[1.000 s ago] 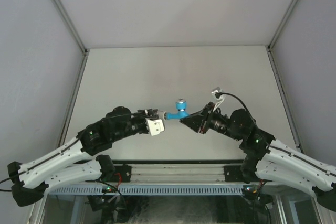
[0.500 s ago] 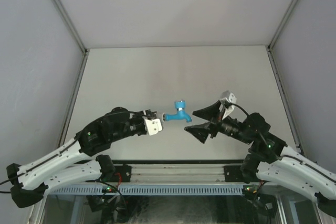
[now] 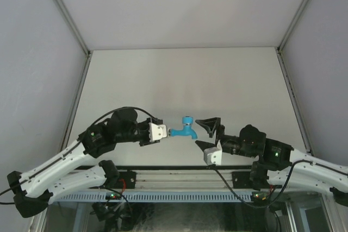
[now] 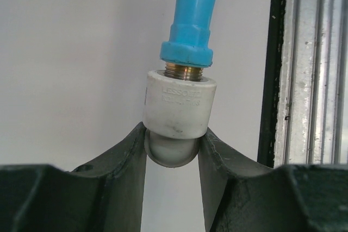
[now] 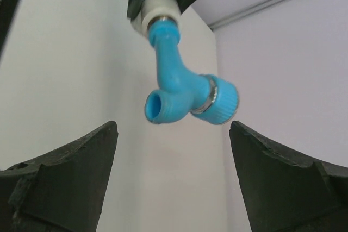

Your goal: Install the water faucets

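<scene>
gripping a small white-grey cylindrical pipe fitting (image 4: 179,104), the left fingers (image 4: 122,167) are closed tight on its rounded lower end, one finger pressed against each side. out of the fitting's open end rises the small bright blue plastic water faucet (image 4: 193,14), its silvery threaded end (image 4: 184,71) sunk into the fitting so that only a narrow band of thread shows between the blue collar and the white rim.

from above, the water faucet (image 3: 185,129) sits between the two arms over the near part of the pale grey counter (image 3: 179,80), carried through the fitting alone. its round top handle (image 3: 187,119) points toward the far side.

the right fingers (image 3: 209,123) are spread wide and hold nothing. they stand just beside the faucet's free end, one finger on either side of its line, not touching it. in the right wrist view these fingers (image 5: 70,177) frame the water faucet (image 5: 174,80) from below, clear space around it: the short spout's open mouth (image 5: 156,107) faces the camera, the ribbed handle (image 5: 223,101) juts to the right, and the fitting (image 5: 159,6) shows at the top, pinched by the dark left fingers.
</scene>
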`<control>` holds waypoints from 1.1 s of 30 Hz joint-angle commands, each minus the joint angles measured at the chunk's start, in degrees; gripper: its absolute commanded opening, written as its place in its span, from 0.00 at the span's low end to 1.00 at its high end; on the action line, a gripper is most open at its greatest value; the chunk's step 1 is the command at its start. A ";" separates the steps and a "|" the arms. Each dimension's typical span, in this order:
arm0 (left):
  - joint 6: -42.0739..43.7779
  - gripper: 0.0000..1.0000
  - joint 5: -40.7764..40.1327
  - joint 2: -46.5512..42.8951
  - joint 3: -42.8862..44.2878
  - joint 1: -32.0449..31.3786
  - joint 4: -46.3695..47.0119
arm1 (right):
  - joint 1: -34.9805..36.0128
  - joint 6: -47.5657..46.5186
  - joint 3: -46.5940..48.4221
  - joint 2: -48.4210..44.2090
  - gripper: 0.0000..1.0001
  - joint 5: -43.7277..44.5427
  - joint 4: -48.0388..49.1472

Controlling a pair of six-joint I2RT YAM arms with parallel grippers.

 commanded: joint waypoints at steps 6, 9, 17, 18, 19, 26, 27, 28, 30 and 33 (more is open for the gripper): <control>0.02 0.00 7.41 1.53 6.61 0.54 -0.43 | 3.46 -15.55 1.35 4.31 0.77 8.00 4.66; -0.35 0.00 7.52 2.66 6.82 0.54 -0.55 | 4.23 -15.94 0.98 6.59 0.74 7.56 7.12; -0.18 0.00 7.95 3.12 6.97 0.54 -0.30 | 4.90 -13.95 -0.02 6.68 0.53 6.92 9.77; -0.02 0.00 7.83 3.04 6.95 0.54 -0.02 | 4.96 -12.85 0.05 6.66 0.44 6.00 9.94; 0.19 0.00 7.52 3.02 7.00 0.54 0.13 | 4.91 -10.99 0.36 6.60 0.37 5.00 9.75; 1.31 0.00 2.27 0.80 4.83 0.54 2.98 | 4.59 3.86 1.90 5.84 0.10 -1.91 7.36; 1.51 0.00 1.44 0.43 4.32 0.55 3.75 | 4.57 6.62 2.08 5.60 0.06 -3.01 7.40; 1.55 0.00 0.31 0.08 3.79 0.54 4.56 | 4.39 9.77 2.09 5.37 0.04 -4.38 7.81; 1.62 0.00 -1.66 -0.22 2.99 0.54 6.21 | 3.43 14.80 2.09 4.88 0.00 -8.84 7.87; 1.92 0.00 -4.46 0.02 2.02 0.47 7.79 | 2.05 23.47 2.11 4.84 0.00 -13.14 9.31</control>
